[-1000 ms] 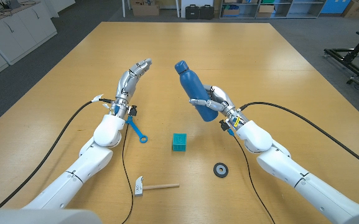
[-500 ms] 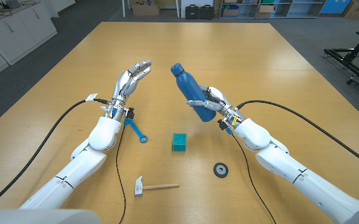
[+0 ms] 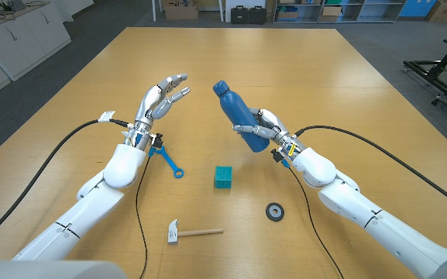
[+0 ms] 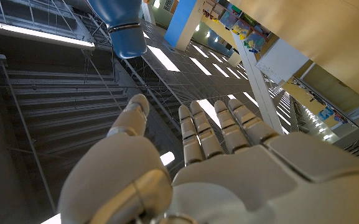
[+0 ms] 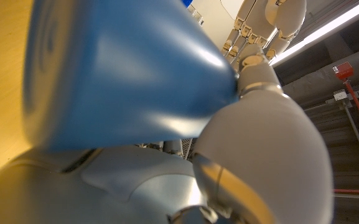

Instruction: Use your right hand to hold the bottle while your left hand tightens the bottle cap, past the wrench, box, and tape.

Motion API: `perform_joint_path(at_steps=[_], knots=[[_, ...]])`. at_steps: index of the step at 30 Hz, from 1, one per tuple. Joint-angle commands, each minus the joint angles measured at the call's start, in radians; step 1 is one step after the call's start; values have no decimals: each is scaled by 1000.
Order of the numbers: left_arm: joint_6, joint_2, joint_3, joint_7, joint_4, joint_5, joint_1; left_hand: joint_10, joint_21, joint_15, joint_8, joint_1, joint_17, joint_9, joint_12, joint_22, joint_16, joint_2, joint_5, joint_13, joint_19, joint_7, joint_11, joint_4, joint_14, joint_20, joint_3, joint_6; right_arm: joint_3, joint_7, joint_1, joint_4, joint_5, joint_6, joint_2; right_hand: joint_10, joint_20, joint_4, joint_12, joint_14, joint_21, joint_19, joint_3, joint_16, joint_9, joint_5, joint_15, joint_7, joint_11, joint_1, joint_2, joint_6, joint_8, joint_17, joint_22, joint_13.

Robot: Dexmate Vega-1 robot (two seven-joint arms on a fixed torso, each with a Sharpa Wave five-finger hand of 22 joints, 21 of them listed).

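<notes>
Blue bottle [image 3: 238, 115] tilted above the table [image 3: 362, 93], gripped by right hand [image 3: 263, 126] | left hand [image 3: 163, 94] fingers spread, near cap [image 3: 219, 86], apart | holding done, tightening left

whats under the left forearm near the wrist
The blue wrench lies on the table there. Its ring end sticks out toward the teal box; its other end is covered by the left robot hand's wrist.
</notes>
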Motion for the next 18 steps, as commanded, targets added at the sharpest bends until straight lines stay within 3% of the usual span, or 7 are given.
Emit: perform_joint_path(at_steps=[1, 12, 18], knots=[[116, 102, -51, -79, -97, 19, 23, -4, -3, -114, -3, 27, 3, 3, -7, 3, -5, -6, -8, 1, -2, -7, -11, 1, -7, -3, 8, -9, -1, -7, 5, 16, 0, -4, 3, 224, -167, 13, -1, 147, 7, 32, 21, 0, 4, -3, -226, -202, -215, 276, 284, 249, 4, 5, 4, 4], [210, 221, -117, -232, -170, -84, 21, -21, -9, -105, -10, 57, 3, 3, -17, 3, -12, -15, -12, 2, -22, 3, 8, 8, -30, 14, 6, -27, -13, 3, 23, 33, -3, -13, 6, 225, -167, 14, -3, 147, 11, 31, 22, -2, 3, -4, -226, -203, -213, 276, 284, 249, 5, 8, 4, 6], [225, 249, -142, -277, -186, -129, 21, -21, -8, -104, -10, 60, 3, 3, -18, 3, -11, -16, -12, 2, -22, 9, 14, 10, -29, 16, 4, -26, -25, 23, 42, 46, -11, -21, 2, 226, -167, 13, -5, 147, 14, 29, 22, -4, 2, -4, -227, -202, -214, 277, 283, 254, 8, 10, 3, 8]])
